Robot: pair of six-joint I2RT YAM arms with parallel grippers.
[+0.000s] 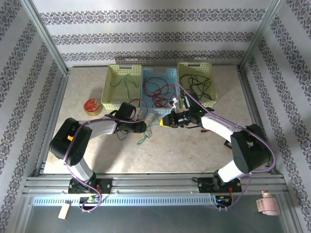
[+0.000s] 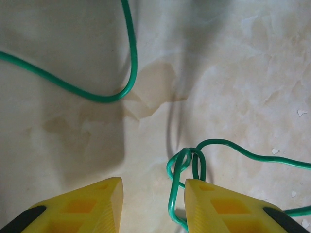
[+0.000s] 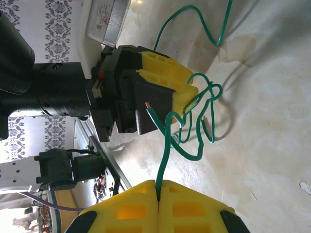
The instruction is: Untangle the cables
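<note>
Right wrist cam: right gripper [image 3: 159,186] pinched shut on green cable [image 3: 164,150], knot bunched at left gripper [image 3: 193,88] tip. Left wrist cam: that gripper's jaws apart, holding nothing, knot beside one finger, counter [image 2: 233,73] beneath. Top cam adds red cables [image 1: 156,92] in blue basket [image 1: 160,71].

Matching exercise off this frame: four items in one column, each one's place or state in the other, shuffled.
1. red cables
2. black cables
3. right end effector
4. round red-and-yellow disc

A. on the table, beside the leftmost basket
B. in the blue middle basket
C. shut on a green cable
D. in the rightmost basket

Pairs: 1-B, 2-D, 3-C, 4-A.
</note>
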